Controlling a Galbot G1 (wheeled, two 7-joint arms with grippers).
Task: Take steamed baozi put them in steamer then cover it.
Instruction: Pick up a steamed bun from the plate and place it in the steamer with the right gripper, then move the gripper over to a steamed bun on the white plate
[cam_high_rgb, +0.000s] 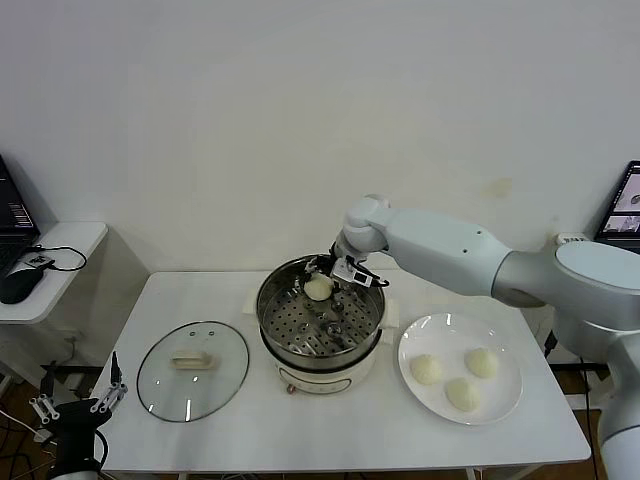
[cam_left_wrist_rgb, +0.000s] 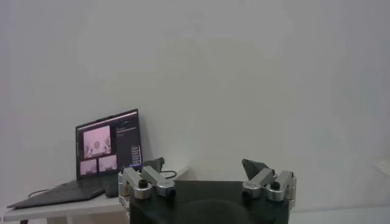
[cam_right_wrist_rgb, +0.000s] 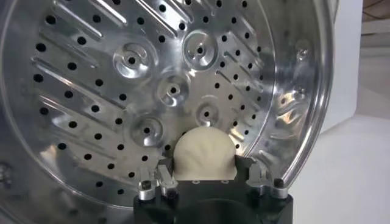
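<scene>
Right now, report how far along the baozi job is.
Done: nothing is fully settled. Under way: the right gripper is inside the steamer with one baozi between its opening fingers, on the perforated tray. Left: three baozi on the plate, and the cover lying on the table. Left gripper waits, open.

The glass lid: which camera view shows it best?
The head view: the glass lid lies flat on the table, left of the steamer, fully visible. Neither wrist view shows it.
</scene>
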